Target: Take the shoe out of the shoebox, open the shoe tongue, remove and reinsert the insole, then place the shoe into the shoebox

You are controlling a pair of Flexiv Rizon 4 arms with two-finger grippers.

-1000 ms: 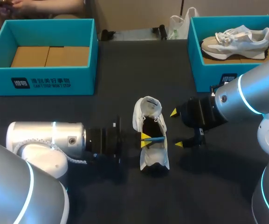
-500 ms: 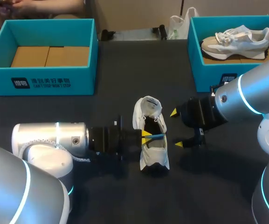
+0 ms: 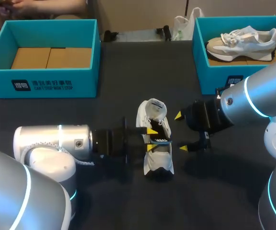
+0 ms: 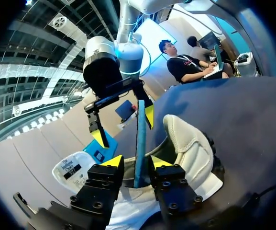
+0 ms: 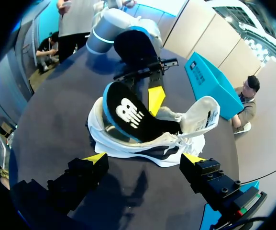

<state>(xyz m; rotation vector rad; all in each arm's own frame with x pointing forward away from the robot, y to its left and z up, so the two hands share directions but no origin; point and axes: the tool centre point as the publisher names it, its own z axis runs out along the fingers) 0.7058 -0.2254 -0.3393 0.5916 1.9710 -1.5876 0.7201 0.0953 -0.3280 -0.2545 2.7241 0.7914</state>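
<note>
**Head view: insole standing up in the shoe, both grippers released**

Containers first:
- The left shoebox (image 3: 42, 76) is teal and holds a brown cardboard liner (image 3: 51, 57).
- The right shoebox (image 3: 214, 79) is also teal. It holds a second shoe (image 3: 243, 40), grey and white, lying lengthwise along the box.

The task shoe (image 3: 157, 163) is white and sits outside both boxes, mid-table between our two grippers. Its tongue (image 5: 202, 112) is flipped outward with the inner label showing.

The insole (image 3: 160, 141) has a black top and a blue rim. It stands tilted out of the shoe opening, lower end still inside.

- **Left gripper** (image 3: 150, 139): it straddles the insole. In the left wrist view we see a small gap on each side of the insole's edge, so the fingers are spread and not clamping.
- **Right gripper** (image 3: 181, 132): its fingers are wide apart, just beside the shoe's right side and not touching it.

Room to move:
- The dark table (image 3: 214, 191) is bare between the shoe and each box, and the shoe is well apart from both.
- Both boxes sit along the far side of the table.
- Our left arm lies low across the table from the left, up to the shoe.
- Our right arm comes in from the right, in front of the right shoebox's near wall.
</note>
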